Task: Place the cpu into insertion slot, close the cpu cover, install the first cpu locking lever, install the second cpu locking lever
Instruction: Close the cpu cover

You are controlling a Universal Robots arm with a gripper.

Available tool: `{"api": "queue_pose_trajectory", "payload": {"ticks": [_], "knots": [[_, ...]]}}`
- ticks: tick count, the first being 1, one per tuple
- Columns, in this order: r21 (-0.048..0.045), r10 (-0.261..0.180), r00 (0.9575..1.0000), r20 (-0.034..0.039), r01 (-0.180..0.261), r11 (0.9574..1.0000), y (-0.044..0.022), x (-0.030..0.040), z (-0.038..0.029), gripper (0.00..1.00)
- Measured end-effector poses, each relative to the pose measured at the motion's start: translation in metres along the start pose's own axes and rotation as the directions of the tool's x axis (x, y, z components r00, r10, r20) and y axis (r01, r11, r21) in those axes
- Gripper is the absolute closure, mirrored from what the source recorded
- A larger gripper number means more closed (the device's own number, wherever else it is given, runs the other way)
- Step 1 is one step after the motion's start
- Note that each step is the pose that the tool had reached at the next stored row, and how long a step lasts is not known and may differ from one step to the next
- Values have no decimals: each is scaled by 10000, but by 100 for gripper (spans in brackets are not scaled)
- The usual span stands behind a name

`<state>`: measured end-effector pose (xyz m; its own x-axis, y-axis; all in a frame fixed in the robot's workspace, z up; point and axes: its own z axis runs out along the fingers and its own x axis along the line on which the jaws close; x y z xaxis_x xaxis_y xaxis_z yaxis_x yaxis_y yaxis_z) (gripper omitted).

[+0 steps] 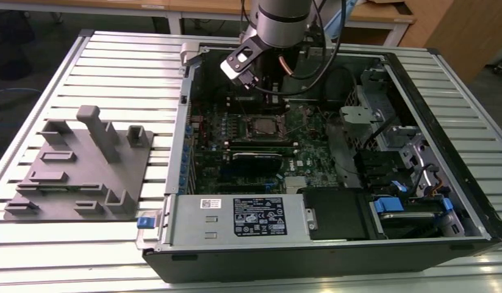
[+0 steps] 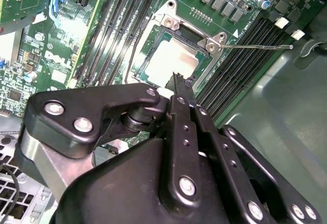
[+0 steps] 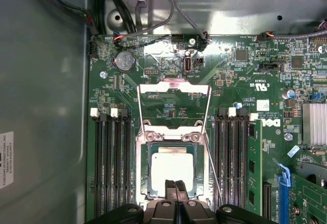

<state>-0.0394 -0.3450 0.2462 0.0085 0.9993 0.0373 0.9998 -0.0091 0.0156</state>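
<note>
The cpu point(image 3: 171, 170) lies flat in the insertion slot point(image 3: 142, 169), its silver face showing in both wrist views point(image 2: 171, 60). The cpu cover point(image 3: 173, 85) stands flipped open behind the socket, with the board visible through its cut-out. A thin metal locking lever point(image 2: 255, 45) sticks out unlatched beside the socket. My gripper point(image 3: 177, 185) hangs just above the socket's near edge, its black fingers point(image 2: 176, 88) pressed together with nothing between them. In the exterior view the gripper point(image 1: 255, 82) is inside the open case, behind the socket point(image 1: 263, 126).
Long black memory slots point(image 3: 110, 162) flank the socket on both sides. The case walls, drive cage point(image 1: 381, 146) and cables point(image 3: 148, 9) close in around the board. A labelled power-supply box point(image 1: 234, 217) sits at the case front. A grey fixture plate point(image 1: 80, 171) lies on the exterior view's left.
</note>
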Motion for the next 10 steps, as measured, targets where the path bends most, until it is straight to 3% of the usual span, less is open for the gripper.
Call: {"api": "queue_pose_trajectory", "payload": {"ticks": [10], "knots": [[2,0,10000,3,0,10000,0,0,-15,89]]}}
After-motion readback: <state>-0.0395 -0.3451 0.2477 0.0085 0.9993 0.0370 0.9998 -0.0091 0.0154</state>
